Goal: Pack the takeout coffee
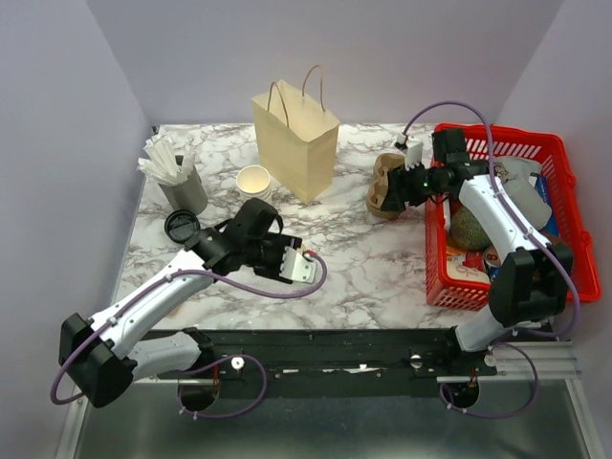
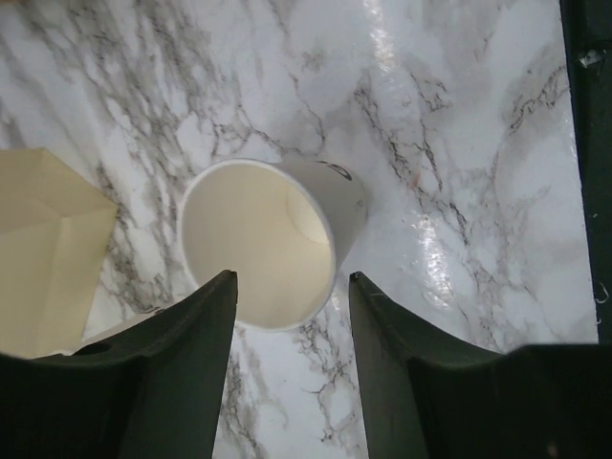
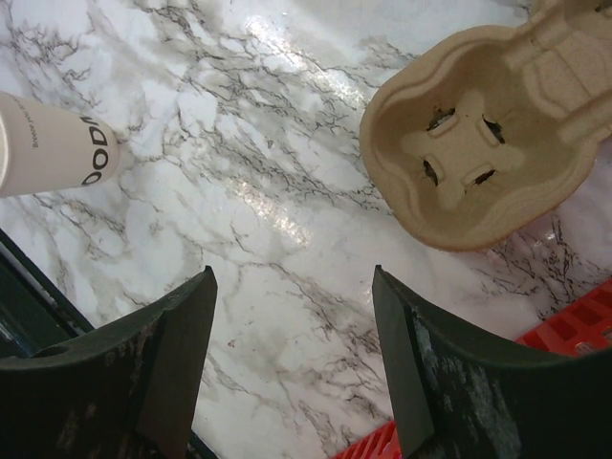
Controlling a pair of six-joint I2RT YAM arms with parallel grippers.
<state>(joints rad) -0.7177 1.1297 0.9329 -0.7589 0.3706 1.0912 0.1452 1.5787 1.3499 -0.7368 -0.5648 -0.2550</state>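
No cup with a black lid shows in any view. A lidless white paper cup stands upright on the marble table, its mouth facing my left gripper. That gripper is open, its fingertips on either side of the cup's rim without gripping it. The cup also shows in the top view and the right wrist view. The tan paper bag stands upright at the back centre. My right gripper is open and empty above bare table, beside a pulp cup carrier.
A stack of lidless white cups stands left of the bag. A loose black lid lies near a grey holder of white packets. A red basket with groceries fills the right side. The carrier lies beside it.
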